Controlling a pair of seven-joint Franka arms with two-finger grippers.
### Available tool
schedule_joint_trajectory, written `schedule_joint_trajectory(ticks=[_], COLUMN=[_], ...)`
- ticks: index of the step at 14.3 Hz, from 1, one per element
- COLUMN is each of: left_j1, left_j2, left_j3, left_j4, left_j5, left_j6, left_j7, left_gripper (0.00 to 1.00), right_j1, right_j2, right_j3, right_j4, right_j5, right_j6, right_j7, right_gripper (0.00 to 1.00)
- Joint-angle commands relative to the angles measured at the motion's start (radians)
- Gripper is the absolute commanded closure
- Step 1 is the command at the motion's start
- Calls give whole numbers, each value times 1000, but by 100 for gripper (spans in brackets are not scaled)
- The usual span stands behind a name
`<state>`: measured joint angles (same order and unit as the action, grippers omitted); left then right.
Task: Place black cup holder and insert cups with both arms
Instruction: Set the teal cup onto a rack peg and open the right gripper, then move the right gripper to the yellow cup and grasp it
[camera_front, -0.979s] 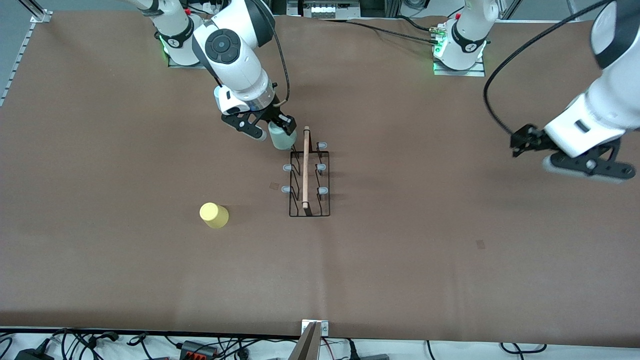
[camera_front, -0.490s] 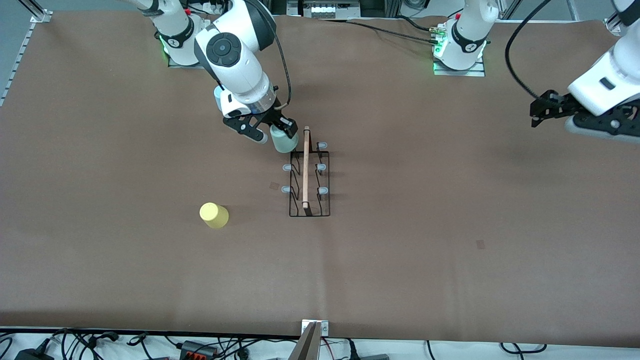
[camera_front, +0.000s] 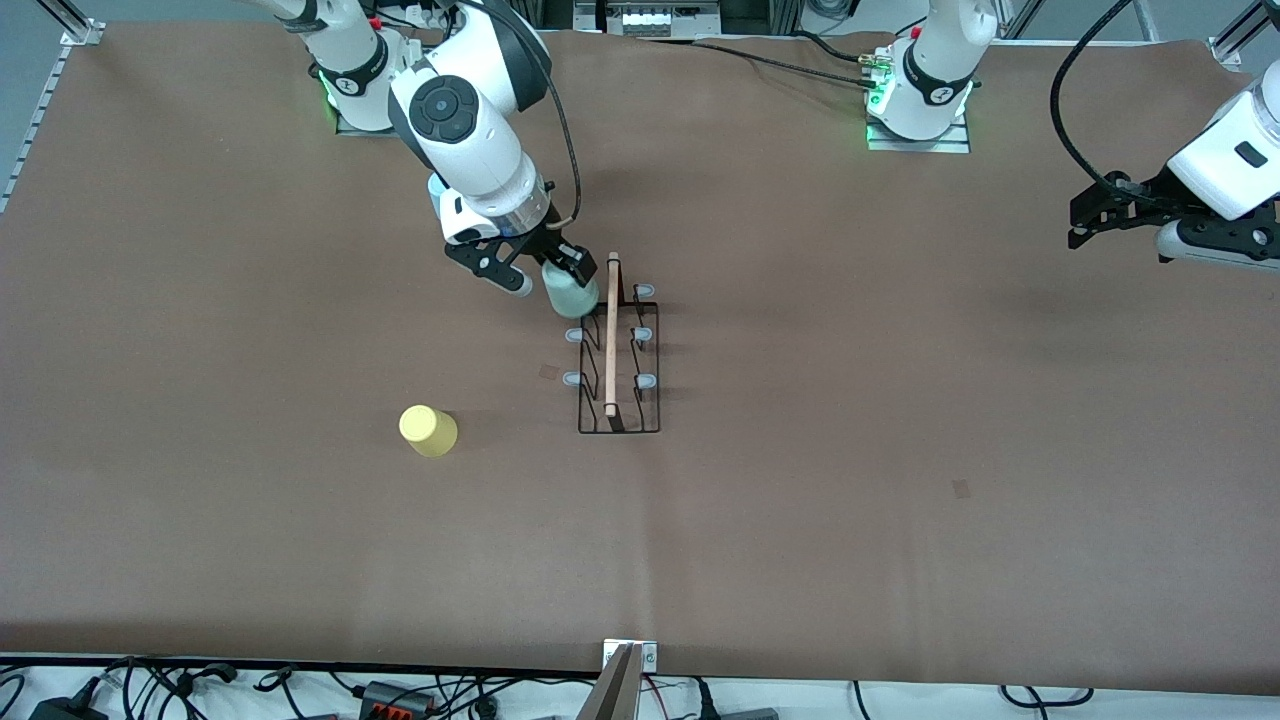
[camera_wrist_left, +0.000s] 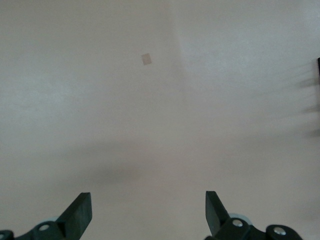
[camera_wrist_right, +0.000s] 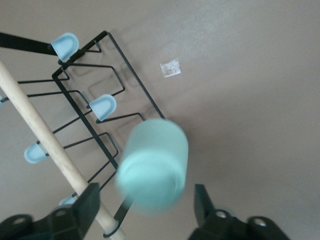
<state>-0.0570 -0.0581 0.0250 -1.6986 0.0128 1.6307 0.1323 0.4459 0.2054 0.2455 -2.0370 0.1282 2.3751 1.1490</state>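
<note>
Over the black cup holder's (camera_front: 618, 360) end farthest from the front camera, the right gripper (camera_wrist_right: 145, 207) stands with fingers parted on either side of the mint cup (camera_wrist_right: 154, 164), which sits tilted on a peg beside the wooden handle (camera_front: 611, 335), no longer visibly pinched. The cup looks a light, smooth, thin-walled plastic piece, best taken across its side wall with modest pressure; the yellow cup (camera_front: 428, 431) stands apart, toward the right arm's end. The right arm reaches down steeply from its base, while the left gripper (camera_wrist_left: 147, 215) waits spread and empty over bare table (camera_front: 900, 500) at its own end.
</note>
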Motion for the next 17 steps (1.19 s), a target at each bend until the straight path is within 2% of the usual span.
schedule_joint_trajectory(ticks=[1,3,5,6,9,11,13,17], left_j1=[-12,-14,-12,-12,-12,-12,-14,-12], left_j2=[12,12,12,12,12,12,12,20], left_j3=[0,-2,-2,0,0,-2,-4,0], left_j4=[26,28,28,28,28,28,30,54], left_j5=[-22,-22,-22,-24,-24,-22,-22,-22], left_j6=[-15,-17,-26,-26,-29,-35,-45,-64], left_j7=[-19,-22,-19,-19,-19,-19,-20,-14], left_gripper=[0,0,0,0,0,0,0,0], right_j1=[-10,-51,-137,-166,-193,-193,-187,-188], right_j2=[-20,-50,-61,-57,8,86,152,250], right_j3=[-44,-72,-80,-104,-211,-244,-275,-278], right_j4=[24,24,21,21,26,64,70,96], right_j5=[-7,-9,-9,-9,-7,-7,-12,-6], right_j6=[-13,-62,-80,-83,-68,-13,68,210], right_j7=[-86,-194,-405,-528,-856,-1015,-1103,-1132], right_gripper=[0,0,0,0,0,0,0,0])
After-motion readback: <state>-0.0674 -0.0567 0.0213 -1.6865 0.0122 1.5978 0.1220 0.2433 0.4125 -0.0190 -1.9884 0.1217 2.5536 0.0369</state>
